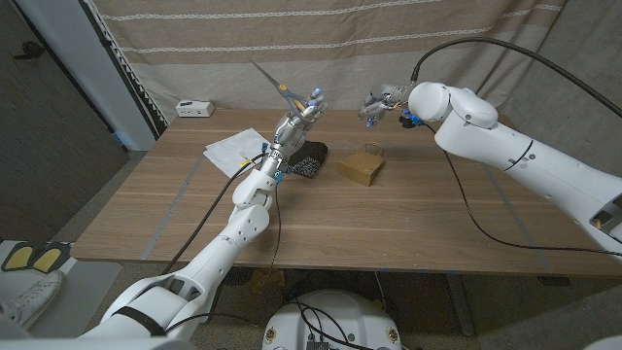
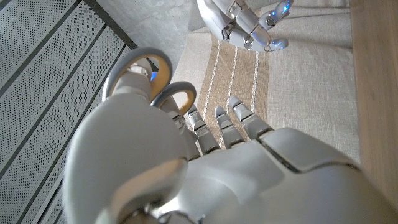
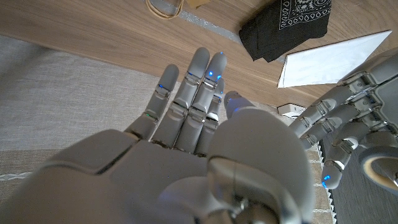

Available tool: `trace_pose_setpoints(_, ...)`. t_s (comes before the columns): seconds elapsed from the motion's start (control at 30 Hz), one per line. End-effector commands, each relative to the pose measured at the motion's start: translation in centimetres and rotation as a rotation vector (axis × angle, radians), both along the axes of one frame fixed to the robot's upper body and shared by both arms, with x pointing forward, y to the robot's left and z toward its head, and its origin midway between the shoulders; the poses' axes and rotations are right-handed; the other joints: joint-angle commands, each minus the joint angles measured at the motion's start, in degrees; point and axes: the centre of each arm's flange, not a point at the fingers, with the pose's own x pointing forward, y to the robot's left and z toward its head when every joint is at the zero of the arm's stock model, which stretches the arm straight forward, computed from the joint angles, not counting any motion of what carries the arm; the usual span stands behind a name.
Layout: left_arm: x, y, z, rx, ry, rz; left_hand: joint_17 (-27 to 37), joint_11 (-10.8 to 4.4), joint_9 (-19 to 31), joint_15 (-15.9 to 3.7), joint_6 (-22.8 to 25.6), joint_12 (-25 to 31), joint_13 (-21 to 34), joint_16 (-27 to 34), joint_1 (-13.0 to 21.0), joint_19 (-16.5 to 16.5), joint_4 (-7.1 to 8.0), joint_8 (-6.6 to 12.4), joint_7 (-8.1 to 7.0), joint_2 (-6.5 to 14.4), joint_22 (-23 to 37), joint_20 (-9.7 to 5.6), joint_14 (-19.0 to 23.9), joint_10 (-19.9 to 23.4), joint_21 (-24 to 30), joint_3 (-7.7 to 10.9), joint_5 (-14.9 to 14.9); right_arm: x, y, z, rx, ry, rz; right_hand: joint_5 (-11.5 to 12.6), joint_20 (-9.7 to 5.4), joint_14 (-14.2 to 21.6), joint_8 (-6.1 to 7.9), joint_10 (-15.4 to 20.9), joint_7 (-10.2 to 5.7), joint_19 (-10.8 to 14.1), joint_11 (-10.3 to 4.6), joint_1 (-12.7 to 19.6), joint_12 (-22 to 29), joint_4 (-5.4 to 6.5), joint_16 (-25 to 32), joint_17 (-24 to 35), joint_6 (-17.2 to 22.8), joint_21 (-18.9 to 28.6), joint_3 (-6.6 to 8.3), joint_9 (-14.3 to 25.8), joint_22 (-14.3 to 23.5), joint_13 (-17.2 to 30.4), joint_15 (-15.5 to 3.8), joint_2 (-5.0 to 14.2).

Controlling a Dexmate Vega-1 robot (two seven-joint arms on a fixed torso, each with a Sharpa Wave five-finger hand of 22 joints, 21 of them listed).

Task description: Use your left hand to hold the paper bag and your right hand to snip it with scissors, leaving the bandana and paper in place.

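Scissors point(image 1: 277, 87) raised in left hand point(image 1: 301, 117) above table edge point(image 1: 292, 255)

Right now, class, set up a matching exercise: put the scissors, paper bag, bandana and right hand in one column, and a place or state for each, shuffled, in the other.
Things:
1. scissors
2. paper bag
3. bandana
4. right hand

Places or states:
A. folded, black, on the table beside the white paper
B. raised in the air, empty, fingers apart
C. gripped in the left hand, blades pointing up
D. brown, on the table, untouched

Pairs: 1-C, 2-D, 3-A, 4-B
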Motion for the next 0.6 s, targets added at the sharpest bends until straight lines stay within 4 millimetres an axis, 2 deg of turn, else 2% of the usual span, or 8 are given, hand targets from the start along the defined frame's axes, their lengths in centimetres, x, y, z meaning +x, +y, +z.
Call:
trace_pose_setpoints(0.03,0.51,-0.15,0.28,0.018,-0.002,-0.035,0.20,-0.05,0.22,-9.75,-2.67,0.28,0.07,0.05,1.21,0.06,0.05,-0.78,-0.61,1.26,0.11,-2.61,-0.08,-0.92,0.46,0.64,-2.66,0.37,0.11,0.17,0.001,0.000,0.000,0.22,-0.24,-0.22,0.29,0.13,-0.22,0.47,0.01,-0.06,0.37,-0.42,0.03,0.10,0.34,-0.43,0.22,-0.01,0.34,-0.02,-5.02,0.32)
trace_pose_setpoints(0.07,0.55,-0.17,0.25,0.016,0.002,-0.036,0.24,-0.02,-0.72,-9.70,-3.30,0.48,-0.10,0.21,-2.38,0.11,1.94,-1.27,-0.60,1.07,0.12,-3.07,0.16,-0.55,0.48,-0.43,-4.80,0.40,0.13,0.19,0.002,0.001,0.000,0.22,-0.25,-0.19,0.28,0.09,-0.14,0.48,0.08,-0.08,0.38,-0.43,0.04,0.12,0.30,-0.45,0.20,-0.02,0.34,-0.01,-5.00,0.29)
trace_pose_setpoints(0.13,0.66,-0.22,0.17,0.014,0.010,-0.036,0.25,0.03,-0.92,-9.61,-3.64,0.59,-0.16,0.29,-3.76,-0.07,2.59,-1.47,-0.54,1.12,0.13,-2.57,0.35,-0.26,0.42,-0.79,-5.34,0.44,0.18,0.21,0.001,0.001,-0.002,0.21,-0.24,-0.18,0.29,0.07,-0.09,0.49,0.06,-0.10,0.39,-0.42,0.04,0.13,0.34,-0.49,0.20,-0.04,0.34,-0.03,-4.99,0.30)
trace_pose_setpoints(0.2,0.77,-0.24,0.08,0.009,0.021,-0.045,0.25,0.02,-1.49,-9.77,-2.60,0.78,-0.44,0.37,-11.73,-0.10,6.88,-1.39,-0.44,2.85,0.28,-2.86,0.96,0.65,0.52,-2.38,-6.83,0.46,0.23,0.23,0.003,-0.001,0.000,0.22,-0.22,-0.20,0.29,0.09,-0.09,0.50,0.12,-0.08,0.44,-0.44,0.02,0.12,0.34,-0.53,0.23,-0.06,0.34,0.00,-5.01,0.32)
trace_pose_setpoints(0.23,0.82,-0.24,0.05,0.004,0.025,-0.045,0.18,0.02,-1.57,-9.86,-1.38,0.86,-0.49,0.38,-12.84,-0.16,7.37,-1.01,-0.11,2.98,0.28,-2.78,1.21,1.00,0.52,-2.60,-6.84,0.47,0.26,0.24,0.003,-0.002,0.000,0.22,-0.20,-0.20,0.28,0.09,-0.07,0.51,0.12,-0.08,0.45,-0.44,0.01,0.12,0.30,-0.53,0.23,-0.06,0.35,0.01,-5.01,0.32)
trace_pose_setpoints(0.3,0.84,-0.20,0.01,-0.004,0.027,-0.038,0.14,0.05,-1.69,-10.00,-1.63,1.79,-0.34,0.74,-14.22,-0.13,8.20,-1.31,1.06,3.94,0.30,-2.66,2.43,3.58,0.60,-2.55,-6.70,0.48,0.32,0.26,0.001,-0.003,-0.002,0.22,-0.23,-0.17,0.28,0.13,-0.09,0.50,0.10,-0.09,0.49,-0.45,0.02,0.14,0.30,-0.58,0.23,-0.08,0.35,0.01,-5.01,0.32)
trace_pose_setpoints(0.43,0.93,-0.04,0.00,0.006,0.022,-0.031,-0.04,-0.01,-1.75,-10.09,-0.68,3.38,0.06,0.80,-15.96,0.22,8.80,-0.98,1.19,3.51,0.20,-2.74,3.74,8.72,0.68,-3.07,-6.42,0.51,0.42,0.31,-0.002,-0.003,-0.007,0.23,-0.21,-0.09,0.32,0.12,-0.19,0.49,0.11,-0.06,0.48,-0.49,0.04,0.17,0.39,-0.68,0.27,-0.12,0.35,-0.11,-5.04,0.33)
trace_pose_setpoints(0.6,1.03,0.17,-0.09,-0.001,0.017,-0.014,-0.20,0.00,-1.72,-10.12,5.49,1.38,-0.22,-0.01,-17.31,0.04,7.50,1.01,1.07,-3.26,0.04,-3.03,3.26,6.91,0.30,-6.43,-5.33,0.61,0.66,0.36,-0.005,-0.002,-0.006,0.23,-0.19,-0.16,0.30,0.12,-0.18,0.54,0.07,-0.15,0.56,-0.45,-0.05,0.15,0.33,-0.77,0.25,-0.17,0.35,-0.09,-4.95,0.28)
